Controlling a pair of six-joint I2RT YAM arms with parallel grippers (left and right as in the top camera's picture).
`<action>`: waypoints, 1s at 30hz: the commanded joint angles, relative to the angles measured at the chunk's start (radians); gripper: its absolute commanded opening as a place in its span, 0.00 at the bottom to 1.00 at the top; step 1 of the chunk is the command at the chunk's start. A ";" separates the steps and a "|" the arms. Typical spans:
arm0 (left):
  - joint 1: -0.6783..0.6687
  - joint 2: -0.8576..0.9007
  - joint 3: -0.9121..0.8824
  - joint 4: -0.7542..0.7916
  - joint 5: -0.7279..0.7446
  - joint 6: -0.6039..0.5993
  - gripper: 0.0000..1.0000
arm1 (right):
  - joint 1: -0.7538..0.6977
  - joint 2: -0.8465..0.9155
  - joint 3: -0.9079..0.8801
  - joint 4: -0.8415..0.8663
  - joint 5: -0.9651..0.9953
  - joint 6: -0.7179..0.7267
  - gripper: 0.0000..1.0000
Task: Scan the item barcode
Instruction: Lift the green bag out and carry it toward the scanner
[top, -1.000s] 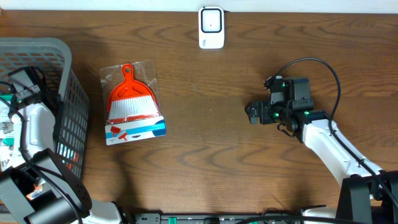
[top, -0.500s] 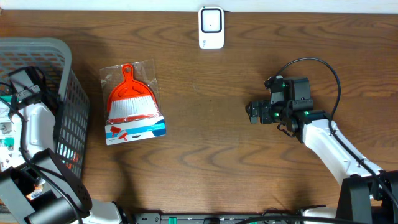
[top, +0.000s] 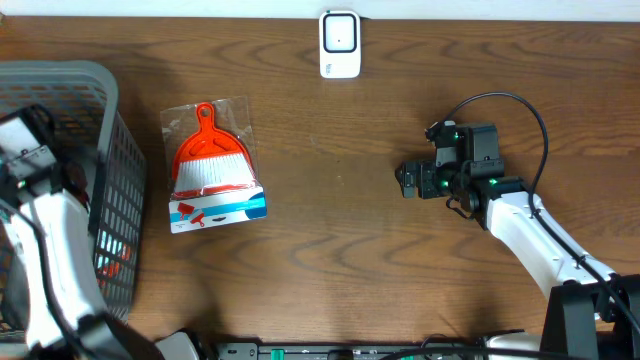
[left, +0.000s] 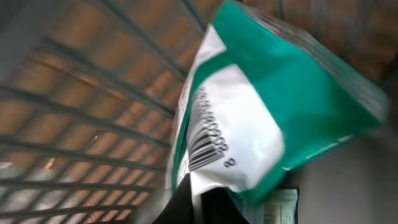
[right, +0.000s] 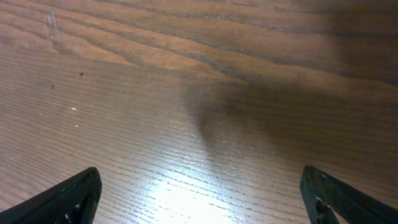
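The left hand (left: 194, 209) is closed on the lower edge of a green and white pouch (left: 280, 118), inside the basket (top: 100, 85) at 9 o'clock on the tabletop (top: 330, 260). In the wrist view the pouch fills about a third of the frame, with the basket mesh behind it. Its barcode (left: 207, 142) sits on the white panel near the pinched edge, facing the wrist camera. The overhead view does not show the pouch itself, as the left arm and basket wall cover it. The pouch looks like thin film: light, soft and likely to flop or swing, and probably slick, so a pinch on a flat seam well clear of the barcode seems the safest hold. Pinching over the bars would crease or hide them. Because it bends so readily, the printed panel may curl away from the scanner (top: 340, 44) at 12 o'clock unless it is presented hanging flat and moved gently. The basket rim could catch a loose corner on the way out. The right hand (top: 405, 182) hovers wide open and empty over bare wood at 3 o'clock. A bagged brush (top: 212, 165) lies flat at about 10 o'clock, just beside the basket.
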 joint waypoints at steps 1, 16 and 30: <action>-0.001 -0.085 0.001 0.002 -0.027 -0.020 0.07 | 0.010 0.005 -0.006 0.003 0.008 -0.010 0.99; -0.002 -0.362 0.020 0.012 0.024 -0.106 0.07 | 0.010 0.005 -0.006 0.004 0.008 -0.010 0.99; -0.094 -0.466 0.272 0.043 0.129 -0.109 0.07 | 0.010 0.005 -0.006 0.001 0.004 -0.009 0.99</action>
